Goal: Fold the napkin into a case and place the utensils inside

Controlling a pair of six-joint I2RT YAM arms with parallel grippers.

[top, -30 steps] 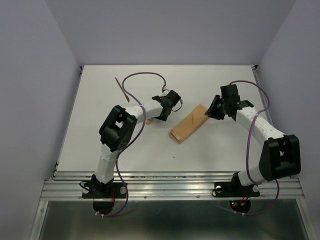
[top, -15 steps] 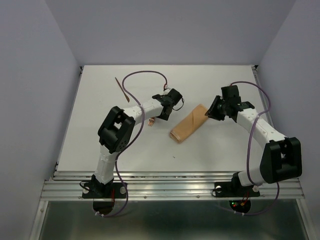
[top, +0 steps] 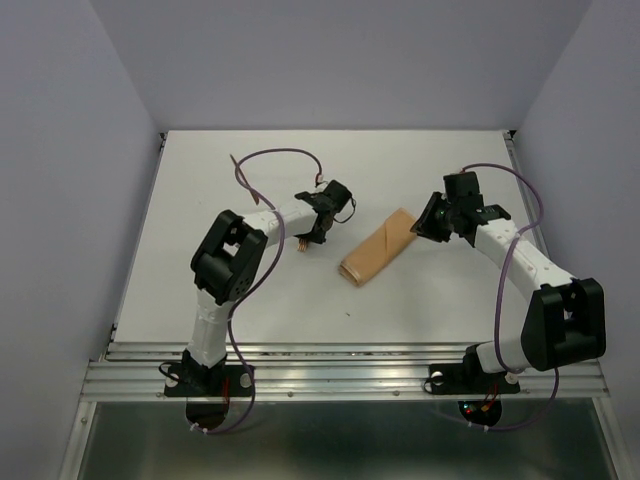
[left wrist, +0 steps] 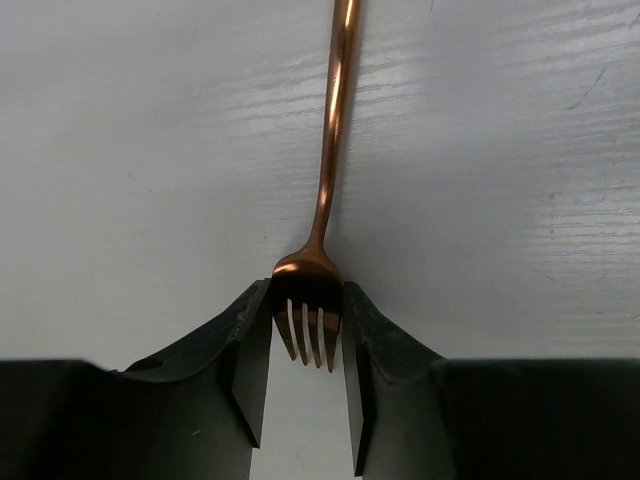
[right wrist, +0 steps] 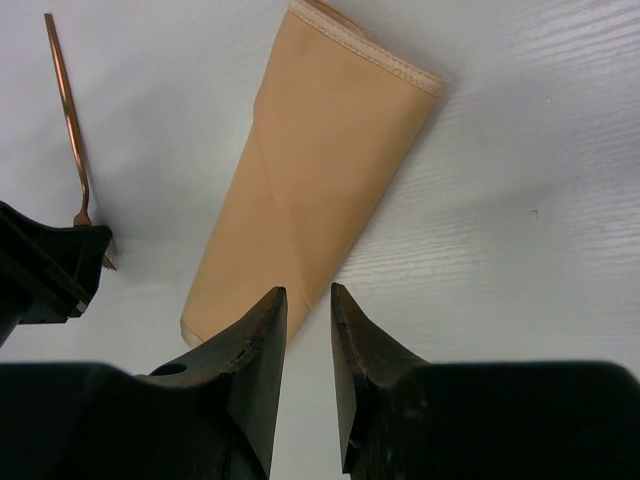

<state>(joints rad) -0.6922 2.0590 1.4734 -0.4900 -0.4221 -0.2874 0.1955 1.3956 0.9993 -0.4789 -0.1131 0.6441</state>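
The fork [left wrist: 335, 130] lies flat on the white worktop [top: 440, 300]. In the left wrist view its slim copper handle runs straight away from the camera and its tines point back toward it. The left jaws pinch the fork's head: one dark finger [left wrist: 250, 350] rests against each side of it, just where the handle widens into the tines, and the tine tips reach back into the gap between them. The case [right wrist: 320, 170], a narrow tan pouch of folded napkin, lies near the middle of the worktop on a slant, with its stitched hem at the end farther from the arm bases. It is to the right of the fork, with bare worktop between the two. The right jaws sit at the case's right side. They stand a narrow gap apart with nothing gripped between them (one fingertip overlaps the corner of the tan material in the right wrist view, but whether it touches cannot be told). That view also shows the fork off to the left, with the left arm's dark finger at its head.
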